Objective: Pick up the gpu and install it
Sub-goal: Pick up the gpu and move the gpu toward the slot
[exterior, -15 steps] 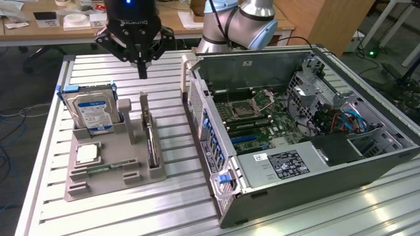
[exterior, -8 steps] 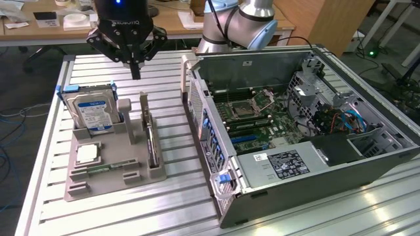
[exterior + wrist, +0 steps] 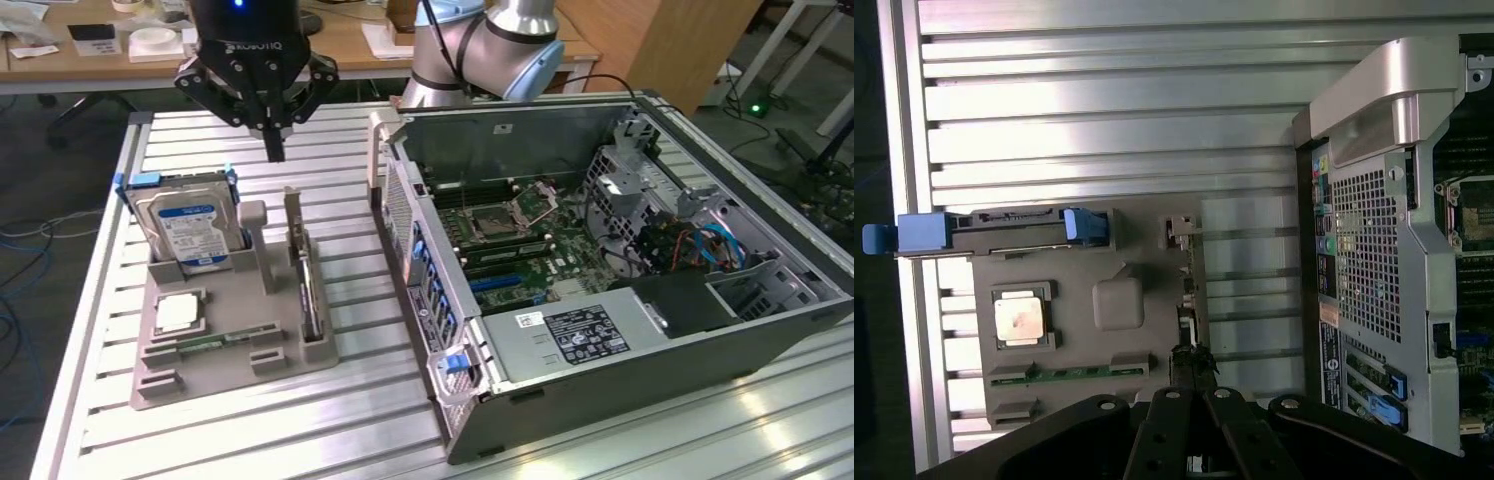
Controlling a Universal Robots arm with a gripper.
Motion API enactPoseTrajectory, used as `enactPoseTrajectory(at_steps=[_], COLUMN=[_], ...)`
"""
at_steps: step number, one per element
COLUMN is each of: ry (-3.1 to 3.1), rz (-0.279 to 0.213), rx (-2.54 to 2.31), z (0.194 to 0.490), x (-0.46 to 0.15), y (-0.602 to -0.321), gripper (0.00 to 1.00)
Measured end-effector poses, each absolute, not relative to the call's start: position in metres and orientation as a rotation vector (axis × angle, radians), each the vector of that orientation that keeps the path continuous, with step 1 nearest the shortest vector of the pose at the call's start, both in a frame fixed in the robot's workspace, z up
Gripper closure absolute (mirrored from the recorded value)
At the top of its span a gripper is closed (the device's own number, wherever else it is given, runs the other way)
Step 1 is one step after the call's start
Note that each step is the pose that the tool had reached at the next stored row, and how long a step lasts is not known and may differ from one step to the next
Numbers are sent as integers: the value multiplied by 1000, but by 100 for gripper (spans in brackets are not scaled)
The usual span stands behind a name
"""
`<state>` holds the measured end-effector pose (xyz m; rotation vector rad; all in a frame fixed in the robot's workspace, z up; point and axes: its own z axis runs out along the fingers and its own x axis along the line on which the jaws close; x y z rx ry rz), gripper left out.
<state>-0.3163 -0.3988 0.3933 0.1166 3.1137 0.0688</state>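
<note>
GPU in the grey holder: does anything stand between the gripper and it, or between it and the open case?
Nothing visible blocks the gripper, hanging shut over the holder with open air to the gpu. Toward the computer case, its perforated wall rises beside the holder; the case is open on top.

And here's the gpu [image 3: 308,295]: a thin, flat, dark rectangular circuit card, standing on its long edge so it reads as a narrow black slab. It sits upright in a slot of the grey plastic holder tray [image 3: 214,372], along the tray's edge toward the exterior view's right. In the wrist view it's a slim dark strip [image 3: 1188,300] on that same edge.
</note>
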Motion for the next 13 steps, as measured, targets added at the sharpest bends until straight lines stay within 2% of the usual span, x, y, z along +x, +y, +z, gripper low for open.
enactPoseTrajectory(at_steps=[8, 9, 10, 12, 13], ry=[3114, 3114, 3114, 3114, 3114], rz=[69, 69, 69, 69, 69], rx=[117, 117, 117, 117, 117], z=[393, 393, 393, 393, 393], x=[-316, -316, -316, -316, -316], y=[-399, -399, -399, -399, -399], gripper=[89, 83, 83, 71, 71])
